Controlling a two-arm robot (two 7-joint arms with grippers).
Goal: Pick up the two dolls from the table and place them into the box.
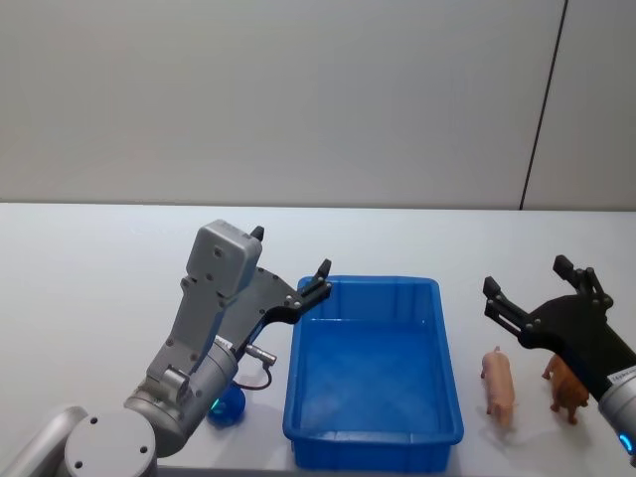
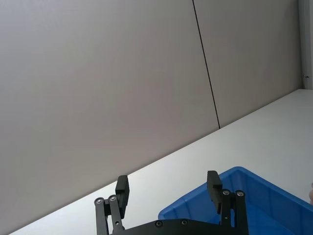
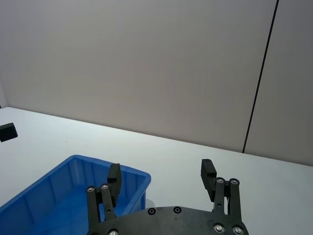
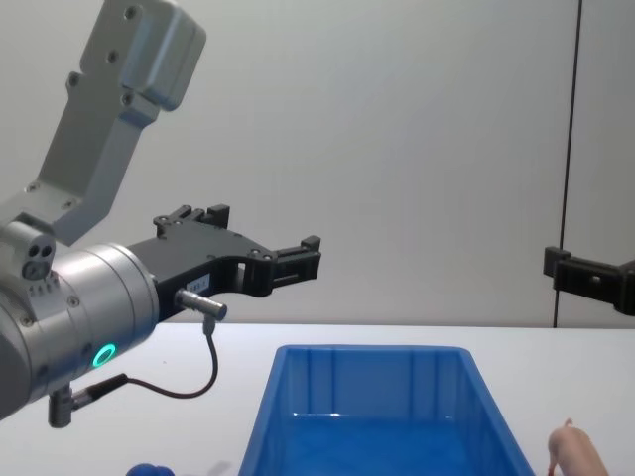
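The blue box (image 1: 370,435) stands on the white table (image 1: 89,298) between my arms. The pale pink pig doll (image 1: 499,383) is upright on the table just right of the box. The fuzzy bright-blue doll (image 1: 228,408) lies left of the box, partly hidden under my left arm. My left gripper (image 1: 290,253) hovers open and empty above the box's far left corner. My right gripper (image 1: 527,276) hangs open and empty above and just beyond the pig. In the chest view the pig (image 4: 575,456) and the blue doll (image 4: 149,469) peek in at the bottom edge.
An orange-brown animal figure (image 1: 566,388) stands right of the pig, under my right arm. A grey wall with a dark vertical seam (image 1: 545,99) rises behind the table. The box's inside (image 1: 368,373) holds nothing.
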